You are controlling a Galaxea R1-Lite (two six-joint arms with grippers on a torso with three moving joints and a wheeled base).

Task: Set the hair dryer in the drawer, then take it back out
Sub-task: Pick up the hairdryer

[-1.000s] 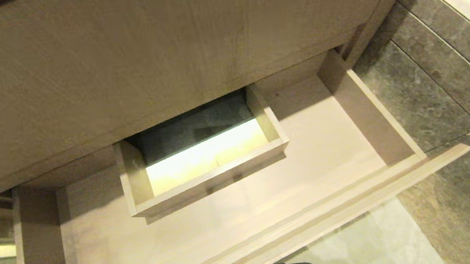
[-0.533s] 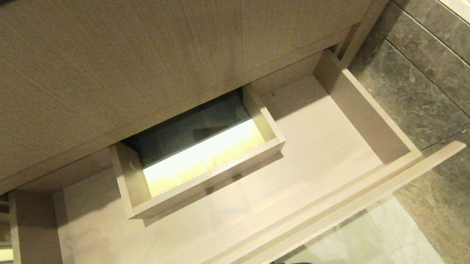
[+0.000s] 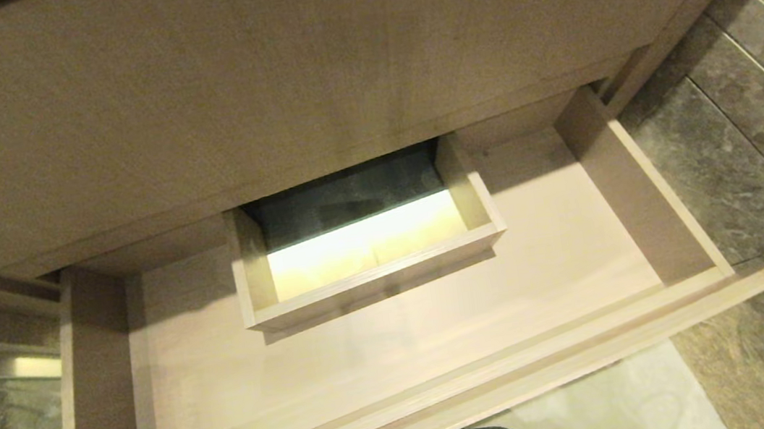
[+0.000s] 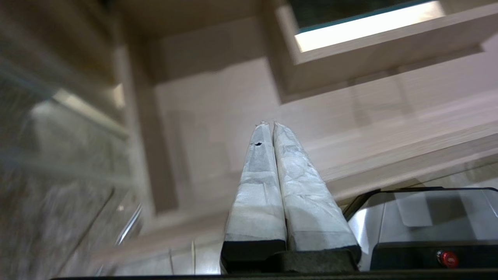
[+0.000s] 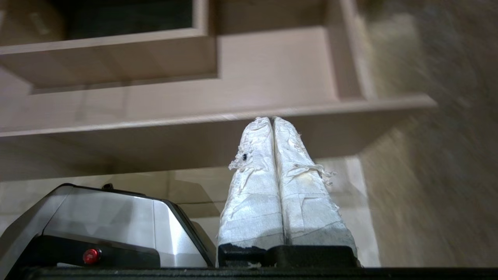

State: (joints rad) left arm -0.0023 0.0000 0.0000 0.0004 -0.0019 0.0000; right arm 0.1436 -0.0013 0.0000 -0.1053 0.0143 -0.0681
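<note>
The drawer (image 3: 400,358) stands open and empty. No hair dryer is in view, so neither arm is nearer. Left pincer (image 4: 271,125) and right pincer (image 5: 272,119) pressed closed, holding nothing.

Each claw, left claw (image 4: 271,124) and right claw (image 5: 272,118), has two tapering fingers wrapped in frayed white tape on black mounts. The base (image 5: 105,221) is silver and black, with a small red button (image 5: 91,256).
</note>
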